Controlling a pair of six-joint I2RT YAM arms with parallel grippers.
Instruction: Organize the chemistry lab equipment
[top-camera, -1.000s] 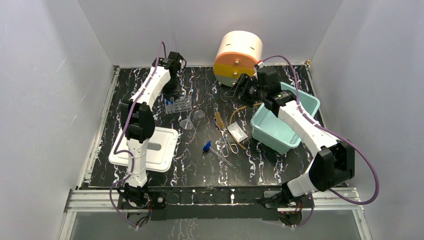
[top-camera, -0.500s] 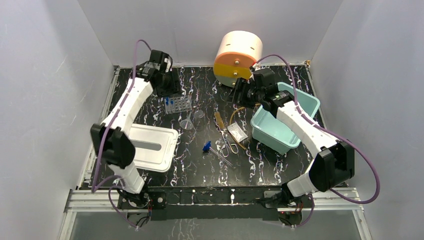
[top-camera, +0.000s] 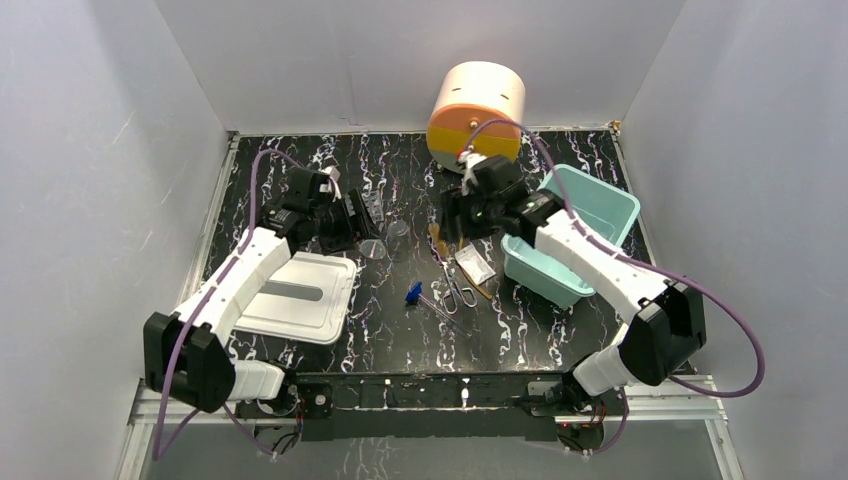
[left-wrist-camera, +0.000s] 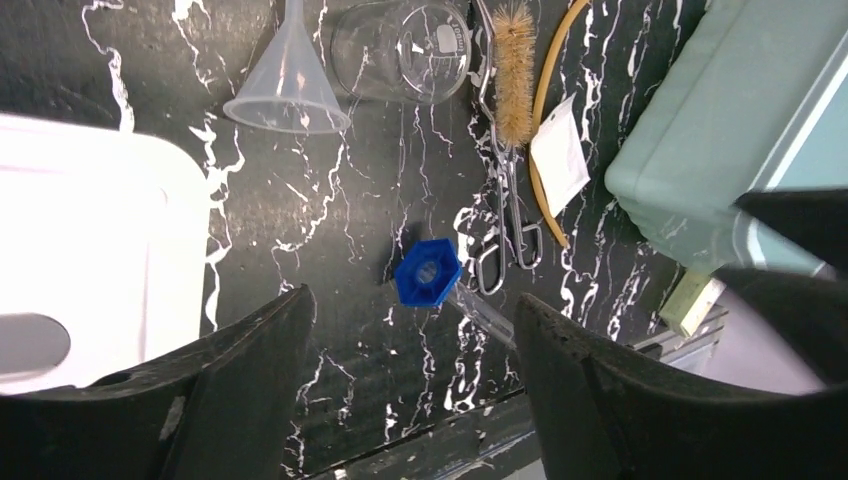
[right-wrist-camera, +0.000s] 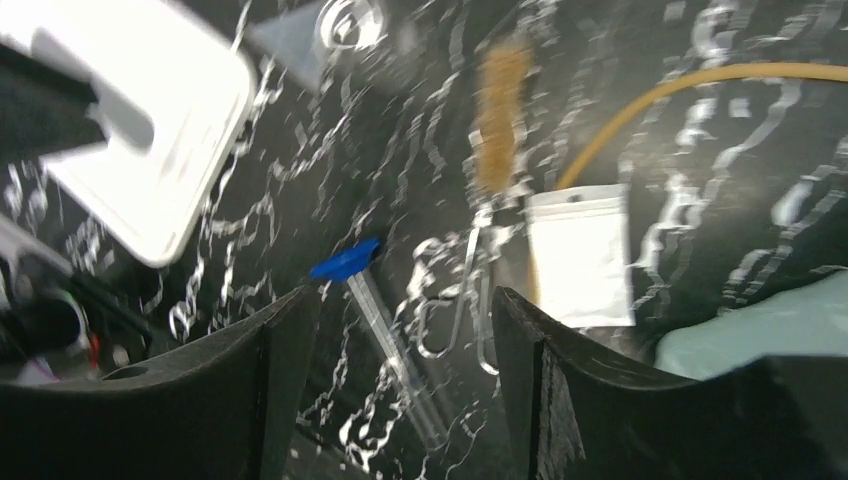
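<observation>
The left end effector (left-wrist-camera: 408, 330) is hovering with its jaws wide and empty above a blue-capped tube (left-wrist-camera: 428, 272) that is lying on the table (left-wrist-camera: 340, 215). The right end effector (right-wrist-camera: 400, 300) is also hanging open, holding nothing, over the metal scissors (right-wrist-camera: 468, 272), brush (right-wrist-camera: 497, 110) and small clear bag (right-wrist-camera: 580, 255). The funnel (left-wrist-camera: 288, 85) is lying beside a beaker (left-wrist-camera: 400, 50).

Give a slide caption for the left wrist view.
Open left gripper above blue-capped tube, scissors, brush and funnel.
</observation>
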